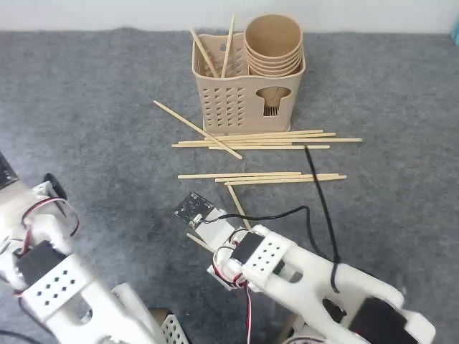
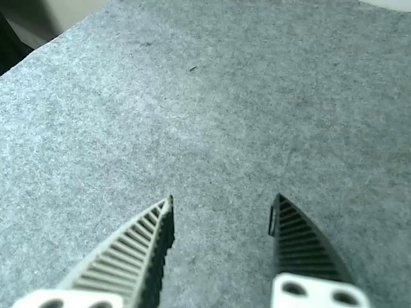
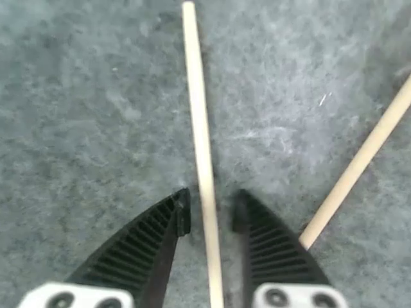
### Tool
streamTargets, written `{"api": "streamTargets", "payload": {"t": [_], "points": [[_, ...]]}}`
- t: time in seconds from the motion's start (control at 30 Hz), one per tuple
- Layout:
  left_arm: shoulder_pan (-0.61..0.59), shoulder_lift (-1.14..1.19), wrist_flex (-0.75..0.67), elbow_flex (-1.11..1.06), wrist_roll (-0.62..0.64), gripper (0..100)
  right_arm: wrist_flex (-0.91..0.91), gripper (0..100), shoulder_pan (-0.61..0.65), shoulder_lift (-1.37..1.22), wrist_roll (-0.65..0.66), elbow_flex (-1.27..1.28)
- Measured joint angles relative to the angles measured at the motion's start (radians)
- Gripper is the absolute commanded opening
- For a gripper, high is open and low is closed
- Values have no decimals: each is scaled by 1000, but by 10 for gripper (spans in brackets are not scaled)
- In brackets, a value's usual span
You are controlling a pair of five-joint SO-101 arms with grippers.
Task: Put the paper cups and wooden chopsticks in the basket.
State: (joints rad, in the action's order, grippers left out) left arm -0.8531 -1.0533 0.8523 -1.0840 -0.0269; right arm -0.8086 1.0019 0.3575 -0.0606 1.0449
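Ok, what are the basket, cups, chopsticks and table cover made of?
Basket: probably moulded plastic, matte beige, judging by the even rows of holes.
Paper cups: brown paper with an uncoated look and thin rolled rims.
Chopsticks: pale bare wood, dull with no gloss.
Table cover: grey felt or short-pile carpet, with fuzzy fibres visible.

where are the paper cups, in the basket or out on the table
In: the paper cups sit stacked and upright inside the basket, rims above its wall.

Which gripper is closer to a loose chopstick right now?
Right. The right gripper straddles a chopstick, jaws open on either side; the left gripper is open above bare grey mat.
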Motion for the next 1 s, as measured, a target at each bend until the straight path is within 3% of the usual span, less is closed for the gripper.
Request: {"api": "streamTargets", "payload": {"t": [0.27, 0.4, 0.57, 0.73, 0.87, 1.0], "points": [[0, 0, 0, 0, 0, 226, 11, 9, 0, -2, 0, 0], [0, 0, 0, -25, 0, 226, -75, 8, 0, 15, 0, -31], [-2, 0, -2, -55, 0, 225, -232, 7, -63, 201, 5, -147], [0, 0, -49, -114, 63, 225, -259, 7, -195, 476, 21, -295], [48, 0, -57, -141, 84, 225, -164, 7, -310, 612, 48, -384], [144, 0, -37, -149, 84, 225, 112, 7, -417, 632, 51, -393]]}}
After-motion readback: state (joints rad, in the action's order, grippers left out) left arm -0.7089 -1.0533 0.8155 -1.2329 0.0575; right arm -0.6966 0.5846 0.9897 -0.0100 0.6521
